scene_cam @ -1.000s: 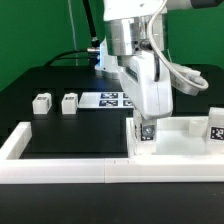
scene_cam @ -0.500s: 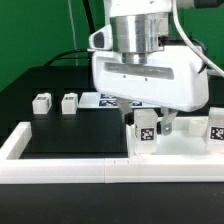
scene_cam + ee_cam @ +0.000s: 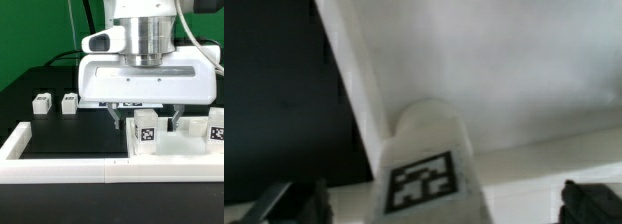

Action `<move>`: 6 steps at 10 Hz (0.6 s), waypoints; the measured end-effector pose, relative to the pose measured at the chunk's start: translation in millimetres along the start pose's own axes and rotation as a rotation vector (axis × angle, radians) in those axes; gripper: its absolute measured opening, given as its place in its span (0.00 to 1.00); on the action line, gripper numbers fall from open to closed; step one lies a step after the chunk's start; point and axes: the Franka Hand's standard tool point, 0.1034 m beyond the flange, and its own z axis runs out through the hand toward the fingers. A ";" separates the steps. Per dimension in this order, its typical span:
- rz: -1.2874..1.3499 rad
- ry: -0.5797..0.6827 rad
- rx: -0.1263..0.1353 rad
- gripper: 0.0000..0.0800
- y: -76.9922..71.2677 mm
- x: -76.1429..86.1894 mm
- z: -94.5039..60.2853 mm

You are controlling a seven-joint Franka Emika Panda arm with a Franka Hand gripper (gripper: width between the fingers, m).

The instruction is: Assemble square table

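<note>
The square table top point(image 3: 178, 146) lies at the exterior view's right, white with a raised rim. A white tagged leg point(image 3: 146, 128) stands upright on its near left corner, and another tagged leg point(image 3: 214, 128) stands at its right. My gripper point(image 3: 148, 120) hangs over the first leg, open, with one finger on each side of it and not touching. In the wrist view the leg point(image 3: 429, 165) rises between the dark fingertips point(image 3: 295, 203), above the white top point(image 3: 491, 70). Two more leg blocks point(image 3: 41, 101) point(image 3: 69, 101) sit at the left.
A long white border rail point(image 3: 60, 166) runs along the front and turns up at the left point(image 3: 18, 140). The marker board point(image 3: 108, 100) lies behind my gripper, mostly hidden. The black table mat point(image 3: 70, 130) spreads at the left.
My gripper has turned about its vertical axis, from side-on to broad face toward the camera. Its fingers now straddle the leg. The parts have not moved.
</note>
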 end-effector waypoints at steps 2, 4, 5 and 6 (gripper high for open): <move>-0.011 0.009 -0.003 0.81 2.2 0.3 0.4; 0.031 0.009 -0.002 0.69 2.3 0.3 0.5; 0.099 0.008 -0.005 0.42 5.2 0.0 0.7; 0.130 0.008 -0.005 0.36 5.5 -0.1 0.8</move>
